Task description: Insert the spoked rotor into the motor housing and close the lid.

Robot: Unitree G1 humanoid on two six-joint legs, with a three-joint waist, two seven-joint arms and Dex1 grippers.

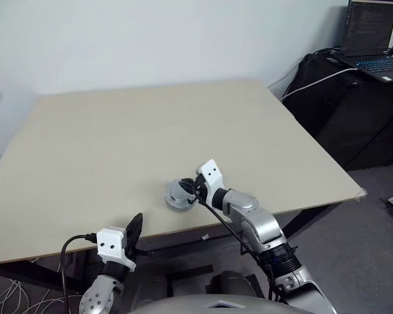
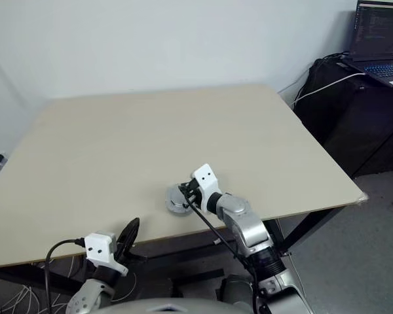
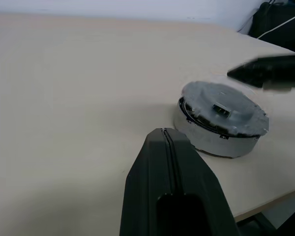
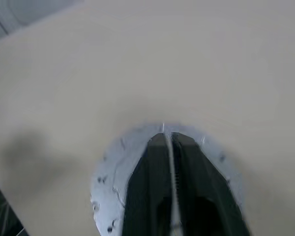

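Note:
The lid (image 3: pixel 221 105), a silver-grey disc with a dark hub, lies on top of the round silver motor housing (image 3: pixel 211 140) near the table's front edge. A dark gap shows under the lid's rim on one side. My right gripper (image 1: pixel 191 190) hovers just over the lid (image 4: pixel 113 167) with its fingers (image 4: pixel 155 162) together and nothing between them. My left gripper (image 1: pixel 136 226) is shut and points level at the housing from the near left, apart from it, at the table's front edge. The spoked rotor is hidden.
The beige table (image 1: pixel 150 124) stretches back to a white wall. To its right stands a black cabinet (image 1: pixel 360 111) carrying an open laptop (image 1: pixel 373 39) and cables. The table's front edge runs just below the housing.

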